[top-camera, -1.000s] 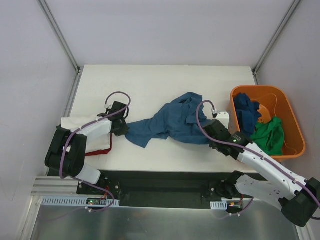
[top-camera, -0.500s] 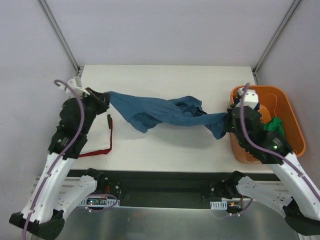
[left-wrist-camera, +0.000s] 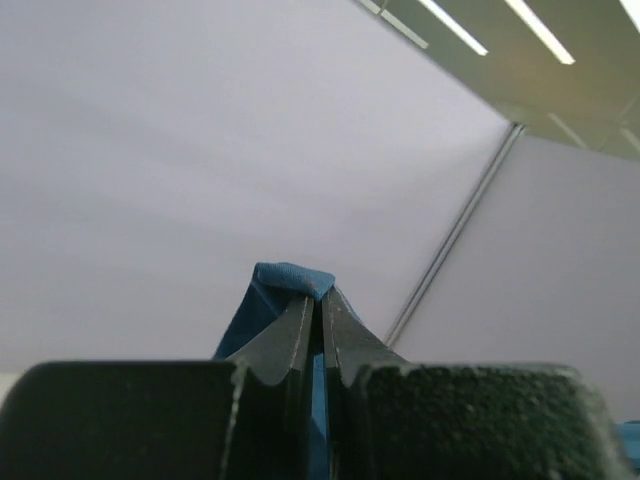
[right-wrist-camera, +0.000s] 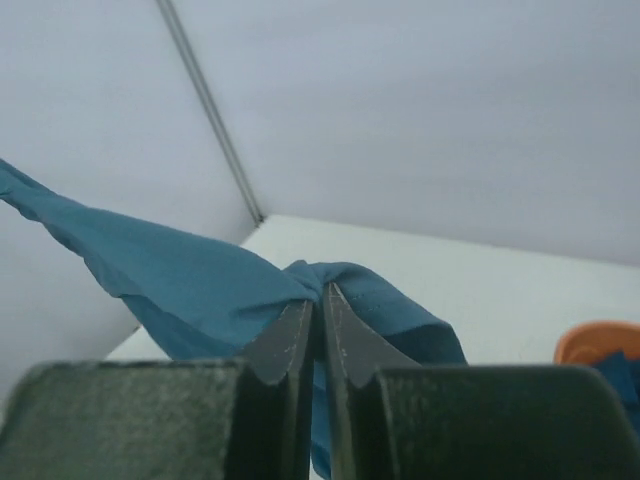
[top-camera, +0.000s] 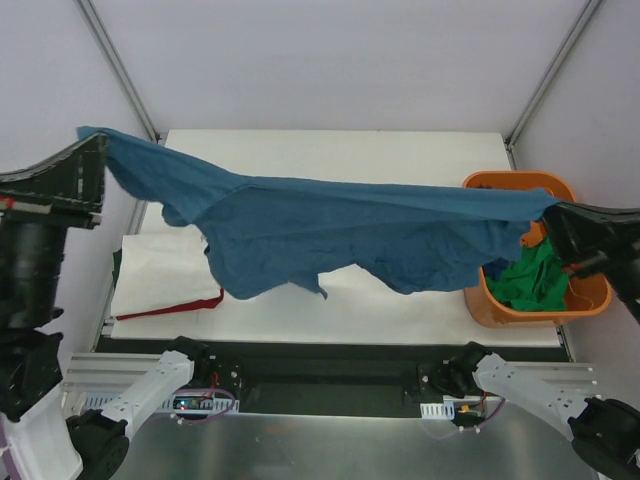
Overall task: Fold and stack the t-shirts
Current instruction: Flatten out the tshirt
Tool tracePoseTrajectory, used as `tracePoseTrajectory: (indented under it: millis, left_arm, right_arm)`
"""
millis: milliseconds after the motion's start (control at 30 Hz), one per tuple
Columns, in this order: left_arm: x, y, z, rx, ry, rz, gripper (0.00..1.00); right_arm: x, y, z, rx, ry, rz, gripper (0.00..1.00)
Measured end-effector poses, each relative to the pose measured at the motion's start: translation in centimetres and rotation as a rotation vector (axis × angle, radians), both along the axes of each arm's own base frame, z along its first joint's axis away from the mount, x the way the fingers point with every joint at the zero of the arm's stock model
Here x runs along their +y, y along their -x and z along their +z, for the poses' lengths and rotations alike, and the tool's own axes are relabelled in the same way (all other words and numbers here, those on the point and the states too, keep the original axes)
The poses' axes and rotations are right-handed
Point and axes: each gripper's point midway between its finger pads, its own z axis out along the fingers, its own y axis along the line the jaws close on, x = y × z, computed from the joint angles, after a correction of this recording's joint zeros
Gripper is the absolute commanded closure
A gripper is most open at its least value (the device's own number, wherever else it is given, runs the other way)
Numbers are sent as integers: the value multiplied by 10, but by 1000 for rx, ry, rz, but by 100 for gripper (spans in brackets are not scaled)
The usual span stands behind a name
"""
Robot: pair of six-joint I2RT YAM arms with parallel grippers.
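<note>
A blue t-shirt (top-camera: pixel 340 235) hangs stretched wide in the air above the table, held at both ends. My left gripper (top-camera: pixel 97 138) is shut on its left corner, high at the far left; the pinched cloth (left-wrist-camera: pixel 290 280) shows at the fingertips in the left wrist view. My right gripper (top-camera: pixel 552 212) is shut on its right corner above the basket; the bunched cloth (right-wrist-camera: pixel 320 280) shows in the right wrist view. A white t-shirt (top-camera: pixel 165 275) lies folded on the table at the left, on top of a red t-shirt (top-camera: pixel 170 309). A green t-shirt (top-camera: pixel 530 280) lies in the basket.
An orange plastic basket (top-camera: pixel 500 186) stands at the table's right edge, partly hidden by the hanging shirt. The white table (top-camera: pixel 340 150) lies between two slanted frame posts. A black rail runs along the near edge.
Both arms have risen and pulled apart. The blue shirt has gone from a bunched rope low over the table to a wide sheet hanging high.
</note>
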Motion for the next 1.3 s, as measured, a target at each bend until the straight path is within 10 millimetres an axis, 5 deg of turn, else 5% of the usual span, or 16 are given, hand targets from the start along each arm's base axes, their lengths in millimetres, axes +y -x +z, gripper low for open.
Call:
tracePoseTrajectory:
  millis: [167, 267, 400, 567, 700, 833, 867, 900, 933, 967, 1033, 1067, 1133, 1200, 1300]
  left_arm:
    - [12, 61, 55, -189, -9, -20, 100]
    - [13, 93, 73, -277, -23, -58, 100]
    - [11, 111, 82, -331, -44, -84, 100]
    - [8, 74, 82, -283, -68, -25, 100]
    - [1, -29, 60, -108, -98, 102, 100]
    - [-14, -191, -14, 189, -198, 265, 100]
    - [-18, -226, -39, 259, -229, 292, 93]
    - [-21, -268, -74, 346, -272, 318, 73]
    - [-23, -310, -115, 437, -319, 336, 38]
    - [-29, -362, -182, 572, -387, 343, 1]
    - [-27, -399, -257, 721, -463, 341, 1]
    - [-29, -417, -315, 834, -512, 323, 1]
    - [-27, -422, -391, 996, -583, 287, 1]
    - [-24, -412, -427, 1093, -618, 263, 1]
    - [-26, -402, -425, 1095, -612, 238, 1]
  right_arm:
    - [-1, 42, 41, -146, -55, 152, 99]
    - [9, 54, 43, -170, -47, 237, 99]
    - [20, 58, 38, -163, -27, 300, 98]
    - [10, 25, 25, -107, -3, 139, 99]
    - [-6, -46, -8, 25, 84, -199, 93]
    - [-1, -146, -83, 260, 303, -518, 88]
    - [2, -177, -113, 345, 364, -558, 68]
    - [4, -201, -135, 410, 401, -574, 46]
    - [5, -237, -174, 515, 455, -579, 26]
    - [10, -265, -212, 610, 490, -557, 9]
    - [14, -304, -276, 777, 556, -512, 4]
    - [16, -319, -308, 855, 590, -486, 2]
    - [19, -334, -353, 974, 643, -434, 4]
    - [26, -333, -372, 1028, 667, -371, 4]
    - [40, -319, -365, 1034, 665, -271, 4]
